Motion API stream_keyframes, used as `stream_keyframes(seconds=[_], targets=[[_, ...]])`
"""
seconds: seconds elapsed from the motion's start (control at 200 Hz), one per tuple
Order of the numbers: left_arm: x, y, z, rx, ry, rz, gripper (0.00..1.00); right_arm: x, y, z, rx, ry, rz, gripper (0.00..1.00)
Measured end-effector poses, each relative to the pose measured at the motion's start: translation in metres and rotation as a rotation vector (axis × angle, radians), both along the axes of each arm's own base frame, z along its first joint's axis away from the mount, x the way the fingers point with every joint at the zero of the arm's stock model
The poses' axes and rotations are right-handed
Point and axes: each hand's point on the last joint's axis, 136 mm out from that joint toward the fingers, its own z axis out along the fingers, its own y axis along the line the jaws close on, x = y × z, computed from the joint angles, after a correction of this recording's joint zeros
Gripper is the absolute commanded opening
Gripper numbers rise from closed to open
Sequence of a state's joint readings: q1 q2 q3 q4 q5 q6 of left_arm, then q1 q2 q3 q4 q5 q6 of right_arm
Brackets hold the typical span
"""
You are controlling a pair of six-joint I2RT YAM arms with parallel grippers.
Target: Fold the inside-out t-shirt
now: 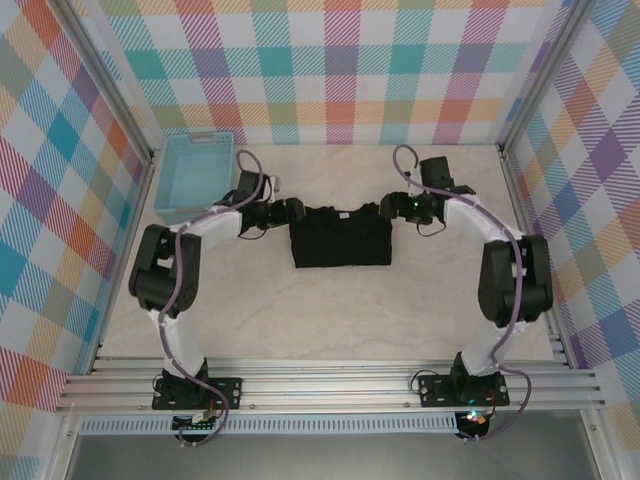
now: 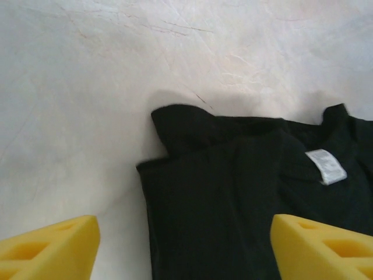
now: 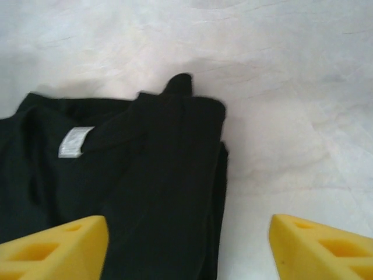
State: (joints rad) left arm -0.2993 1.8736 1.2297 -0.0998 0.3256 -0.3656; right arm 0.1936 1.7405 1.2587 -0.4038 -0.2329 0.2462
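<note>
The inside-out t-shirt lies folded into a black rectangle in the middle of the table. My left gripper hovers at its far left corner, and my right gripper at its far right corner. In the left wrist view the left gripper is open, its yellow fingers straddling the left edge of the t-shirt, with a white label showing at the collar. In the right wrist view the right gripper is open over the right edge of the t-shirt. Neither gripper holds any cloth.
A light blue plastic basket stands at the back left, just behind the left arm. Checked walls close in the pale table on three sides. Bare tabletop lies in front of the shirt.
</note>
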Motion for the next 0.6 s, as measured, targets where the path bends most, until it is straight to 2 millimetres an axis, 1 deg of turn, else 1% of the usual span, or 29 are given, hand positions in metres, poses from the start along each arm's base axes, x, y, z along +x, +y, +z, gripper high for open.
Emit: stream_keyframes(seconds=[0.04,0.07,0.135,0.17,0.25,0.315,0.395,0.44,0.5,0.6], targets=[[-0.006,-0.002,0.006,-0.018,0.002,-0.009,0.78,-0.006,0.005,0.0,0.035,0.014,0.011,0.82],[-0.01,-0.005,0.007,-0.032,0.008,-0.018,0.75,-0.009,0.009,-0.004,0.058,0.031,0.015,0.83],[-0.016,-0.013,0.005,-0.063,0.035,-0.039,0.69,-0.014,0.015,-0.02,0.097,0.089,0.02,0.84],[-0.021,-0.017,0.0,-0.074,0.055,-0.052,0.65,-0.015,0.018,-0.031,0.114,0.126,0.021,0.84],[-0.028,-0.029,-0.013,-0.094,0.106,-0.071,0.53,-0.018,0.024,-0.055,0.146,0.194,0.018,0.84],[-0.034,-0.036,-0.026,-0.104,0.148,-0.086,0.46,-0.021,0.029,-0.068,0.169,0.233,0.017,0.82],[-0.04,-0.042,-0.042,-0.108,0.195,-0.098,0.39,-0.022,0.036,-0.076,0.199,0.259,0.022,0.75],[-0.042,-0.043,-0.049,-0.109,0.212,-0.099,0.36,-0.021,0.04,-0.077,0.218,0.262,0.02,0.67],[-0.042,-0.043,-0.051,-0.11,0.219,-0.097,0.34,-0.018,0.047,-0.078,0.243,0.262,0.024,0.57],[-0.041,-0.042,-0.051,-0.105,0.217,-0.092,0.34,-0.016,0.053,-0.084,0.269,0.273,0.022,0.41]])
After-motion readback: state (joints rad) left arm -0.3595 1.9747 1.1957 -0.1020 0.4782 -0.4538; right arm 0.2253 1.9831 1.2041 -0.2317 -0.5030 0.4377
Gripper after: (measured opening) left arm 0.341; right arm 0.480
